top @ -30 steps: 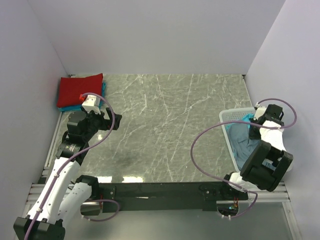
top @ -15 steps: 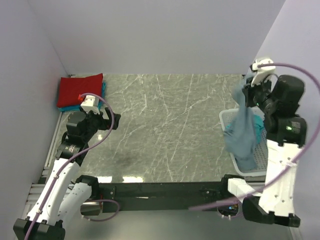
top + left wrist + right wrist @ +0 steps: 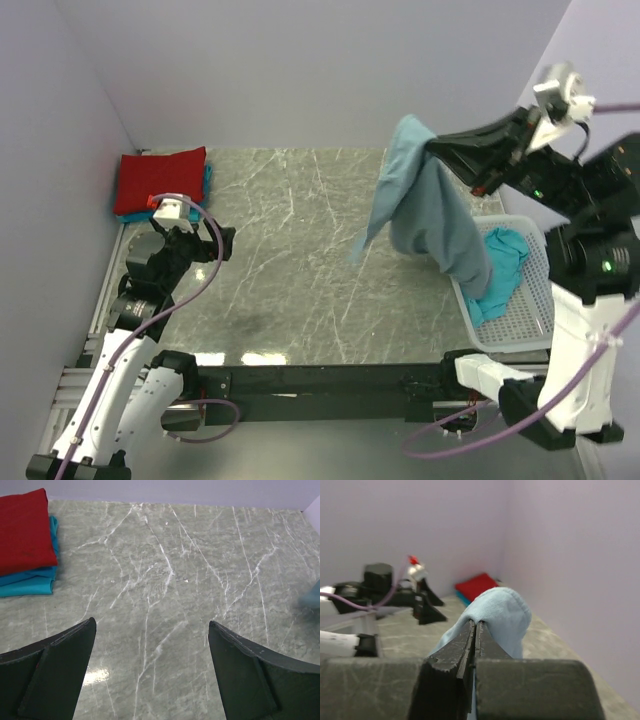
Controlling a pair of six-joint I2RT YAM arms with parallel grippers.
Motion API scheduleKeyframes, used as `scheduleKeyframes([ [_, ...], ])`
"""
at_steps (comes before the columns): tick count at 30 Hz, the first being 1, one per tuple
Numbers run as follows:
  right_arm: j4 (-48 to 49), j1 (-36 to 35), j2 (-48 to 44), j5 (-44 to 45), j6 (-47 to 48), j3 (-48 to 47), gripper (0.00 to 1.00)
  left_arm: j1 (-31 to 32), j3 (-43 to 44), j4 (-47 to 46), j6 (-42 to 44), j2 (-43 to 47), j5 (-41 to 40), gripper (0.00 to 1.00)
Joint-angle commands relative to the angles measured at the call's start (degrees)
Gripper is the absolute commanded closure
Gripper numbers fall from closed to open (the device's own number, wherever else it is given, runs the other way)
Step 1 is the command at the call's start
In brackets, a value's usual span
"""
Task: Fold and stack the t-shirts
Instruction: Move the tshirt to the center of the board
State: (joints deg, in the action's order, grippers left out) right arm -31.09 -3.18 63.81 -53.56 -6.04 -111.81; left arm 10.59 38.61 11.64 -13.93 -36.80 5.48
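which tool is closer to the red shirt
Left. The left tool is open just short of the red shirt in the far-left corner; the right tool is across the table, holding the slate-blue shirt aloft.

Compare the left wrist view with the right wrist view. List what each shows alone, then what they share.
Left wrist view only: the left end effector seen from behind, spread wide with nothing in it, and a turquoise shirt lying beneath the red shirt. Right wrist view only: the right end effector shut on a fold of the slate-blue shirt, plus the left arm seen from across the table. Both: the folded red shirt by the wall and the marble table.
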Motion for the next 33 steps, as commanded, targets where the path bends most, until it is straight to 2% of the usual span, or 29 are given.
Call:
scheduleKeyframes([
  [1,10.96,-5.33,5.87,-2.60,-7.75,-4.28,1.00,0.13,-0.73,-2.67,1.63,1.46,-0.47,0.00],
  [8,12.02,-14.13,13.00,3.90,-5.65,-10.44,1.00,0.13,-1.17,-3.11,2.24,3.22,-1.96,0.01],
  [15,9.56,-24.49,19.50,14.18,0.15,-18.07,1.00,0.13,-1.17,-2.94,2.77,3.49,-3.45,0.00],
  [19,8.07,-27.83,23.89,18.92,2.17,-22.92,1.00,0.13,-1.17,-2.85,2.95,3.92,-4.94,0.00],
  [23,4.82,-28.46,25.57,22.09,4.89,-22.75,1.00,0.13,-1.17,-2.76,3.04,4.89,-5.30,0.00],
  [26,2.44,-28.37,24.26,23.76,8.58,-17.15,1.00,0.13,-1.34,-2.67,2.95,5.50,-5.30,0.00],
  [28,5.49,-28.37,20.23,24.90,9.29,-6.62,1.00,0.13,-1.34,-3.02,2.77,5.68,-5.30,0.01],
  [29,6.73,-28.29,18.65,28.21,9.82,1.16,1.00,0.13,-1.34,-3.03,2.86,5.77,-4.78,0.01],
  [32,13.93,-27.41,13.63,37.18,11.05,13.77,0.98,0.13,-1.52,-3.38,2.77,5.42,-2.76,0.01],
  [33,16.13,-26.80,12.66,44.35,11.84,22.08,0.96,0.13,-1.43,-3.46,2.77,5.16,-1.36,0.01],
])
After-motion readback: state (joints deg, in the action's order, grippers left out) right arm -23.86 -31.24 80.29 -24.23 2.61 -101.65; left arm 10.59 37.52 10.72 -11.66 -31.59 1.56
